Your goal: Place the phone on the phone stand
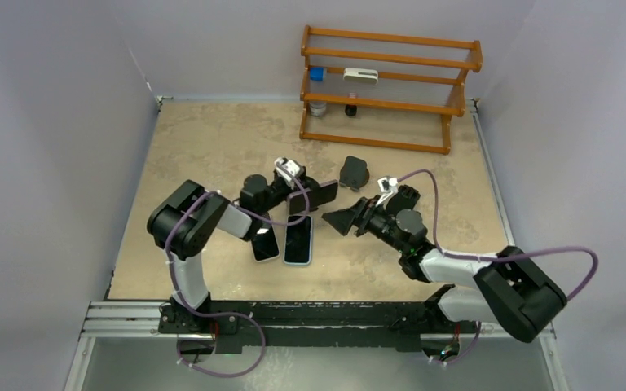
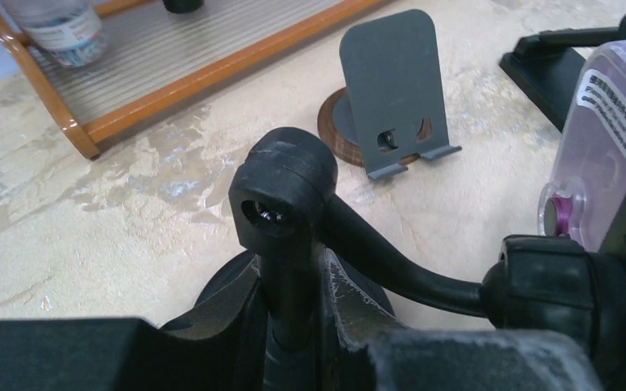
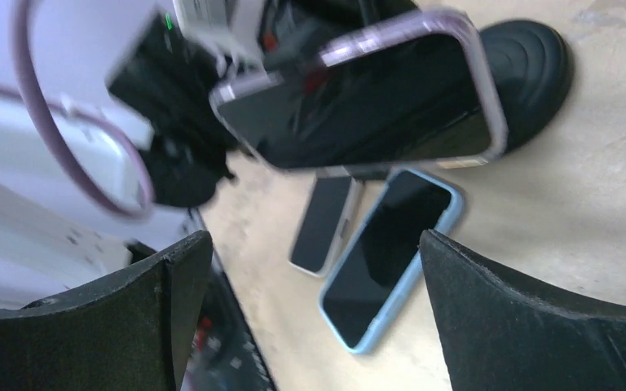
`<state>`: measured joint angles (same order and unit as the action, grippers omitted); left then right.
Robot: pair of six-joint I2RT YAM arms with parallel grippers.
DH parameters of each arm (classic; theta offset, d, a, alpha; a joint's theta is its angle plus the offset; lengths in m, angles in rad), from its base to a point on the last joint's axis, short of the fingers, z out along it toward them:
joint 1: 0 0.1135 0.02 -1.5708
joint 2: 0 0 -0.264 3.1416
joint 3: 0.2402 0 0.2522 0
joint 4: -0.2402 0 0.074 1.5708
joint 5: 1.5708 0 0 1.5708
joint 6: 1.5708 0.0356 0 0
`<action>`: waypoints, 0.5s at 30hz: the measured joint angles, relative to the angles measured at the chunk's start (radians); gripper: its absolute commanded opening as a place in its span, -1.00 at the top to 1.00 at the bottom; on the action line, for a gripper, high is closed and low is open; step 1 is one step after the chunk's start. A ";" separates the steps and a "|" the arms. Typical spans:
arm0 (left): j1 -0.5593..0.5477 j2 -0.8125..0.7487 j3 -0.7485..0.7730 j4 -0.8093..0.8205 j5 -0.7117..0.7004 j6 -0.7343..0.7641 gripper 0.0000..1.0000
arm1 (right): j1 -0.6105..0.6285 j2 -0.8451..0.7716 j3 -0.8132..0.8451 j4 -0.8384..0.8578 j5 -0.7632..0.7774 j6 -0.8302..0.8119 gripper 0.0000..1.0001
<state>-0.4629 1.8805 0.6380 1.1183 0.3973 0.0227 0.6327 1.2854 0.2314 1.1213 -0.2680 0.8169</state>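
A phone in a purple case [image 1: 316,195] sits in the clamp of a black gooseneck stand and also shows in the right wrist view [image 3: 367,98] and the left wrist view [image 2: 611,138]. My left gripper [image 1: 293,195] is shut on that stand's upright post [image 2: 285,195], above its round base [image 3: 538,65]. My right gripper [image 1: 344,220] is open and empty, its mouth facing the phone from a short way off [image 3: 314,240]. A grey folding phone stand [image 1: 353,173] stands empty on a round wooden disc [image 2: 391,81], beyond both grippers.
Two phones lie flat on the table near the left arm: one in a blue case [image 1: 298,242] and a slimmer pale one [image 1: 265,243]. A wooden rack [image 1: 387,85] with small bottles stands at the back. Walls close in the table on three sides.
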 measured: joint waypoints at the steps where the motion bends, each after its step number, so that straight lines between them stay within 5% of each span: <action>1: -0.031 0.000 -0.012 0.027 -0.058 0.003 1.00 | 0.000 -0.026 0.000 -0.006 0.024 0.042 -0.98; 7: -0.169 0.035 -0.066 0.200 -0.380 0.047 1.00 | 0.000 -0.073 0.093 -0.149 0.105 0.330 -0.95; 15: -0.185 0.067 -0.073 0.272 -0.539 0.051 1.00 | 0.000 -0.024 0.176 -0.404 0.134 0.644 -0.98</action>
<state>-0.6483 1.9472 0.5652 1.3907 -0.1413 0.0742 0.6327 1.2610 0.4076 0.7177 -0.1345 1.4605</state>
